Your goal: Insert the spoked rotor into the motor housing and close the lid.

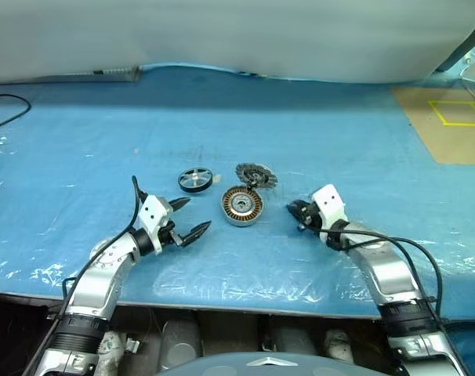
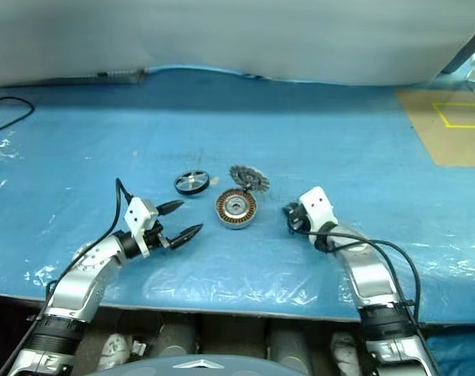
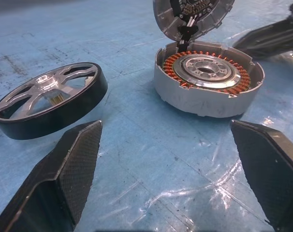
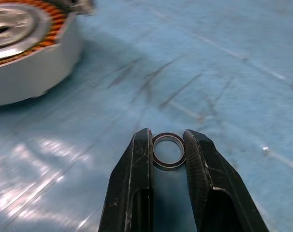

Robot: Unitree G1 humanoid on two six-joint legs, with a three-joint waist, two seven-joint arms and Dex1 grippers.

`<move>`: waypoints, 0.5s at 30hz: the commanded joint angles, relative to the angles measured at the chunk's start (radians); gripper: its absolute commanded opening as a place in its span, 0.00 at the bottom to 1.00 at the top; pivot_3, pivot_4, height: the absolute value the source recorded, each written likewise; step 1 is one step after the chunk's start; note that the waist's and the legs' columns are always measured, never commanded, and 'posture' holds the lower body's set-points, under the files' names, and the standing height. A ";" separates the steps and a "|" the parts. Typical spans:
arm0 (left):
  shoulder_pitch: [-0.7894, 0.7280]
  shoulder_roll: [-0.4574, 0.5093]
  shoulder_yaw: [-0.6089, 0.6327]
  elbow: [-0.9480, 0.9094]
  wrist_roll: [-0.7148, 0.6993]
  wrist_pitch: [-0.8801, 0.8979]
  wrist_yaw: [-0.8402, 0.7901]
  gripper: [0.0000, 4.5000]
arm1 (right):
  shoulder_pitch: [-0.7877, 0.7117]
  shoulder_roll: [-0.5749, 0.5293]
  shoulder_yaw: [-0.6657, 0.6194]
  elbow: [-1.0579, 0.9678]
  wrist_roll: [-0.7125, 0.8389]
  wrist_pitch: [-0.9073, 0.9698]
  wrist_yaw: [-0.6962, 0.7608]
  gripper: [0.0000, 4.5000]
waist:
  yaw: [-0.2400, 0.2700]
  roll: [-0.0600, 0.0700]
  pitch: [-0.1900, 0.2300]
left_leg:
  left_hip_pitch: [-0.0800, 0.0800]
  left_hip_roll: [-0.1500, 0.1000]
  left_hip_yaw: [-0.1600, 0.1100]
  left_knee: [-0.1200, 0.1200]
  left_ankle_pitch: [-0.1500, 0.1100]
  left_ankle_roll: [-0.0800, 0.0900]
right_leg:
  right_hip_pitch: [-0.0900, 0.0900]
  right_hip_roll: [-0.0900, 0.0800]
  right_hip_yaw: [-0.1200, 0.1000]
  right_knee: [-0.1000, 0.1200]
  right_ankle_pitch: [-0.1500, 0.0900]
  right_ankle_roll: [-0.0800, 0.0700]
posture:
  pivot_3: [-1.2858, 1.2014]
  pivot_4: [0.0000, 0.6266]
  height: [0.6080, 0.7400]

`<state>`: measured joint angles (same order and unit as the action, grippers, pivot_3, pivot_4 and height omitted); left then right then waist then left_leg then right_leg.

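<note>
The right gripper [image 4: 168,145] had its fingers [image 4: 137,164] closed on a small metal ring [image 4: 168,151], pinched upright between the tips just above the blue sheet. In the head views this gripper [image 1: 300,213] sat right of centre, pointing toward the frame's left at the housing [image 1: 242,206], near it but apart.

The left gripper [image 1: 192,217] had its fingers [image 3: 74,164] spread wide and held nothing. It sat lower left of centre, pointing right, with the rotor [image 1: 195,179] above it in the frame and the housing to its right. The left wrist view showed both finger pads clear of the parts, the rotor [image 3: 50,99] and the housing [image 3: 208,79] lying beyond the tips.

Both forearms rose from the bottom edge of the head view, angled inward so the two grippers faced each other across the housing.

The housing stood open, copper windings showing around a silver centre. The lid [image 1: 255,175] lay just above and right of it, tilted, its edge resting against the housing's rim in the left wrist view. The rotor lay flat, left of the lid and apart from the housing.

The table [image 1: 316,117] was covered with a blue plastic sheet. A tan board [image 1: 449,125] with yellow tape lay at upper right, and a black cable [image 1: 9,110] at upper left.
</note>
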<state>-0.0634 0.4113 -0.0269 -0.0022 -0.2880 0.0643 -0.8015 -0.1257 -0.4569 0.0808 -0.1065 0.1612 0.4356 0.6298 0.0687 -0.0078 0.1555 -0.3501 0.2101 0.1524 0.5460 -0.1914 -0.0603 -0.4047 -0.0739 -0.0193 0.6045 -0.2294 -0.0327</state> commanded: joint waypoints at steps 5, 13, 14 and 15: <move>0.014 -0.006 -0.006 0.011 0.034 -0.085 0.005 1.00 | -0.058 -0.030 0.034 -0.183 0.154 0.077 0.182 0.12 | -0.007 0.001 0.001 | 0.000 0.000 0.000 0.001 -0.002 0.004 | -0.002 0.000 0.000 0.001 0.000 0.000 | 0.52 0.24 1.00; 0.036 -0.030 -0.026 0.046 0.069 -0.179 0.005 1.00 | -0.203 0.036 0.088 -0.180 0.158 0.139 0.141 0.12 | -0.001 0.001 0.000 | -0.002 0.000 0.000 0.000 0.000 0.000 | -0.002 0.000 0.000 0.001 0.000 0.000 | 0.52 0.24 1.00; 0.038 -0.036 -0.024 0.049 0.068 -0.201 0.003 1.00 | -0.212 0.048 0.092 -0.176 0.162 0.149 0.134 0.12 | -0.001 0.001 0.000 | -0.002 0.000 0.000 0.000 0.000 0.000 | -0.003 0.000 0.000 0.001 0.000 0.000 | 0.52 0.24 1.00; 0.042 -0.040 -0.027 0.049 0.063 -0.201 -0.002 1.00 | -0.218 0.065 0.097 -0.172 0.163 0.156 0.124 0.12 | -0.001 0.001 0.000 | -0.002 0.000 0.000 0.000 0.000 0.000 | -0.003 0.000 0.000 0.001 0.000 0.000 | 0.52 0.24 1.00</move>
<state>-0.0278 0.3727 -0.0528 0.0636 -0.2172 -0.1043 -0.7989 -0.3256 -0.4024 0.1762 -0.2644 0.3088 0.5832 0.7671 0.0677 -0.0073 0.1560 -0.3526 0.2104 0.1524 0.5458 -0.1913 -0.0604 -0.4079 -0.0736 -0.0196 0.6051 -0.2294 -0.0329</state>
